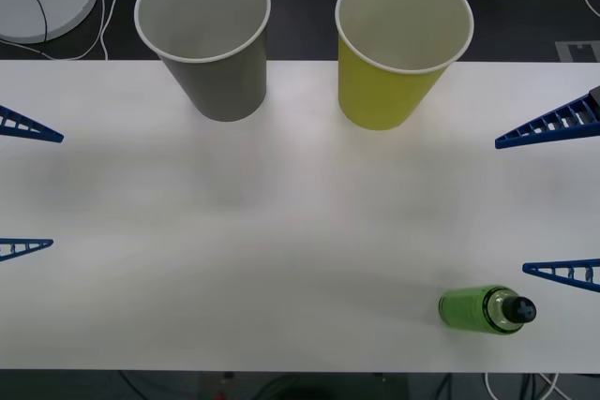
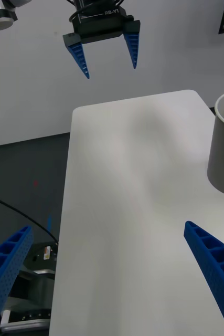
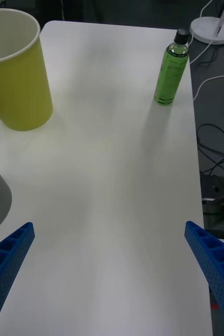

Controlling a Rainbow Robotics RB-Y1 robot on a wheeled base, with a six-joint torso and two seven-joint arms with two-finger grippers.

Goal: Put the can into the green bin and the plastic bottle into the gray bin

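White rectangular tabletop (image 1: 281,231) over dark floor with cables. Upright at far edge: large gray paper cup (image 1: 208,35), yellow-green paper cup (image 1: 398,44). Small green plastic bottle (image 1: 486,309) upright near front-right. Left gripper (image 1: 23,185), right gripper (image 1: 553,199): spread wide, empty.

You could read "RB-Y1" in white on the black body of the left gripper (image 2: 107,52), the plastic bottle (image 3: 170,71) label print stayed illegible.
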